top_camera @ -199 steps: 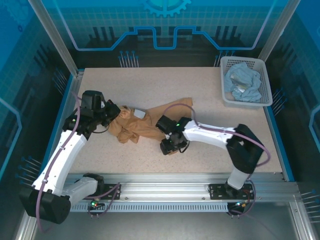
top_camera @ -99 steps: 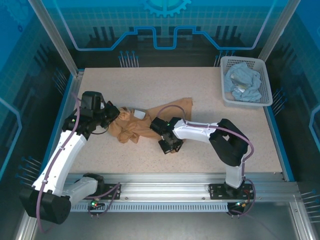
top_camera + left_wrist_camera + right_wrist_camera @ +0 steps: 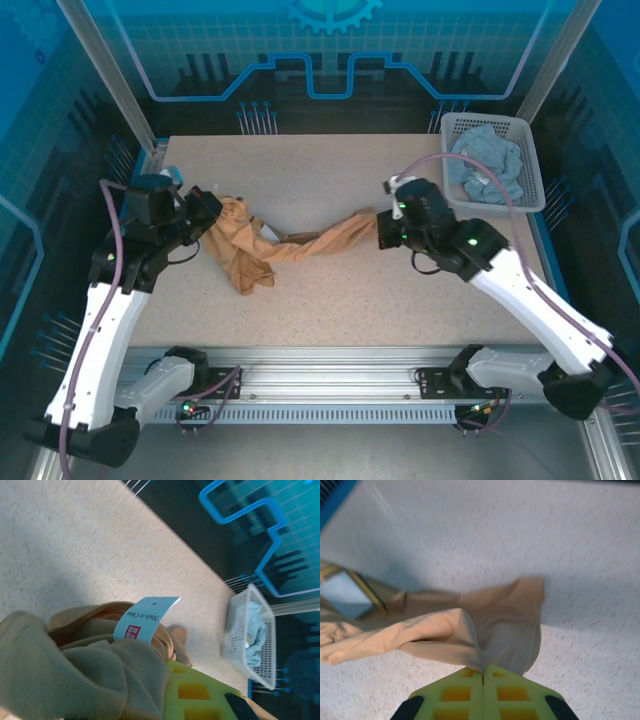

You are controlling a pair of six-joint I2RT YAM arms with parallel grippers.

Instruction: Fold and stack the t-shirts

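Top external: left claw [image 3: 207, 213] and right claw [image 3: 384, 229] are each clamped on one end of the tan t-shirt [image 3: 310, 244], which is stretched and twisted between them over the counter [image 3: 330, 300], probably to spread it for folding. At the far right corner, the white basket [image 3: 495, 207] holds the crumpled pale blue t-shirt [image 3: 487, 160].

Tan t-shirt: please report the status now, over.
Left gripper shut on tan t-shirt; right gripper shut on its other end. Shirt stretched, twisted, unfolded. Pale blue t-shirt in white basket.

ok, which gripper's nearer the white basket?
Right. The right gripper is a short way from the basket, shut on the tan t-shirt; the left gripper is on the table's opposite side.
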